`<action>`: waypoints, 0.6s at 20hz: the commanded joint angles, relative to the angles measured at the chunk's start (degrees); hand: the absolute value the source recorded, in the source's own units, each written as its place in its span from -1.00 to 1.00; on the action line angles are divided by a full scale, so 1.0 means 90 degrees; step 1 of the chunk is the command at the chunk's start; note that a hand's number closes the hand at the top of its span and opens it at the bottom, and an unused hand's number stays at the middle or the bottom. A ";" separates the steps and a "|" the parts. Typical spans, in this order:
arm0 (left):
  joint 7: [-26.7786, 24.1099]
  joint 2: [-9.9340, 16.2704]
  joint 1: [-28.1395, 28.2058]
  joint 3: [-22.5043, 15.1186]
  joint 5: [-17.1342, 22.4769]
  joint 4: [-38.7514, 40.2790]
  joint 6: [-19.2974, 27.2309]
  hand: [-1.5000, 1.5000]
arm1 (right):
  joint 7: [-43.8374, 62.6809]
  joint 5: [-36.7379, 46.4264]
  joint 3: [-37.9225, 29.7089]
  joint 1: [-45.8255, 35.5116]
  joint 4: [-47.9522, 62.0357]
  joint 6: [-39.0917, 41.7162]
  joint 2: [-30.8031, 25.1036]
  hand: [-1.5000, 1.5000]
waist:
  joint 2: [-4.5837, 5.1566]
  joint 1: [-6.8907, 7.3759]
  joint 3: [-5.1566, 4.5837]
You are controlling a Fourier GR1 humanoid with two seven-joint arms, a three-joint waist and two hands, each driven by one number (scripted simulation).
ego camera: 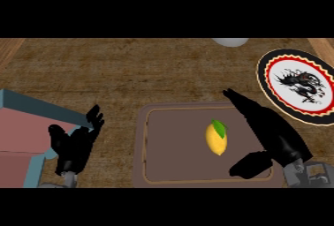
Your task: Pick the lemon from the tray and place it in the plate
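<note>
Far left, at nine o'clock: a pink box [23, 132] with a blue-grey rim, cut off by the frame edge; its contents cannot be made out.

Just right of it, the left hand [75, 143] stands at rest, fingers up and relaxed, holding nothing, well apart from the tray.

Centre, toward five o'clock: the brown tray [146, 150] with a raised lighter border. The lemon [216, 140] lies on the tray floor, right of the tray's middle, its long axis running roughly twelve to six, a green leaf at its upper end.

Next right: the right hand [271, 132], spread, fingers straight and pointing toward eleven o'clock, thumb splayed low toward the lemon. The lemon sits at about nine o'clock from the palm, near but apart, just outside the gap between fingers and thumb. This is plainly the nearer hand; closing probably needs a short sideways shift left.

Upper right, two o'clock: the plate [290, 101], black-rimmed with red band and dark emblem, partly cut off by the right edge. A pale object [229, 41] at twelve o'clock is cropped and unidentifiable.
</note>
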 commanded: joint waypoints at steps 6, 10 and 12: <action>0.0098 -0.0018 0.0111 0.0165 -0.0091 0.0338 -0.0378 0.00 | 0.0237 0.1158 0.0391 0.0121 0.0245 -0.0010 0.0720 -1.00 | 0.0047 -0.0021 -0.0050; 0.0006 -0.0260 0.0084 0.0064 -0.0265 0.0433 -0.0292 0.00 | 0.0148 0.1478 0.0254 -0.0402 0.1042 0.0166 0.0897 -1.00 | 0.0058 0.0001 -0.0051; 0.0046 -0.0231 0.0022 0.0143 -0.0294 0.0448 -0.0382 0.00 | -0.0147 0.1740 0.0268 -0.0077 0.1128 -0.0025 0.0946 -1.00 | 0.0054 -0.0016 -0.0049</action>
